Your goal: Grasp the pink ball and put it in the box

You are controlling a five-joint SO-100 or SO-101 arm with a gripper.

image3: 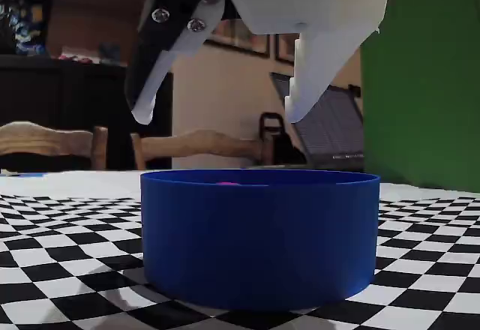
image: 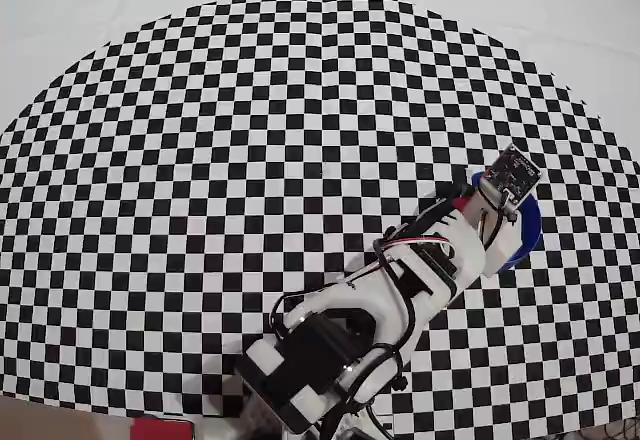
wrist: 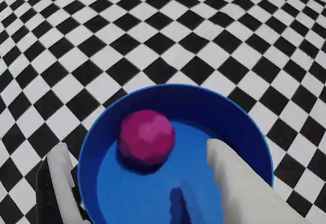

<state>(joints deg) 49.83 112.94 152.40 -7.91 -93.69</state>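
The pink ball (wrist: pixel 146 137) lies on the floor of the box (wrist: pixel 239 122), a round blue container, toward its far left side in the wrist view. From the fixed view only a sliver of the pink ball (image3: pixel 227 183) peeks over the rim of the box (image3: pixel 259 236). My gripper (image3: pixel 217 116) hangs open above the box with nothing between its white fingers (image3: pixel 311 67). In the wrist view the gripper (wrist: pixel 137 150) straddles the box: one finger outside the left wall, the other over the inside. From overhead, the arm covers most of the box (image: pixel 530 230).
A black-and-white checkered cloth (image: pixel 250 140) covers the table. The arm's base (image: pixel 310 360) stands at the lower middle of the overhead view. A chair and a laptop sit behind the table in the fixed view.
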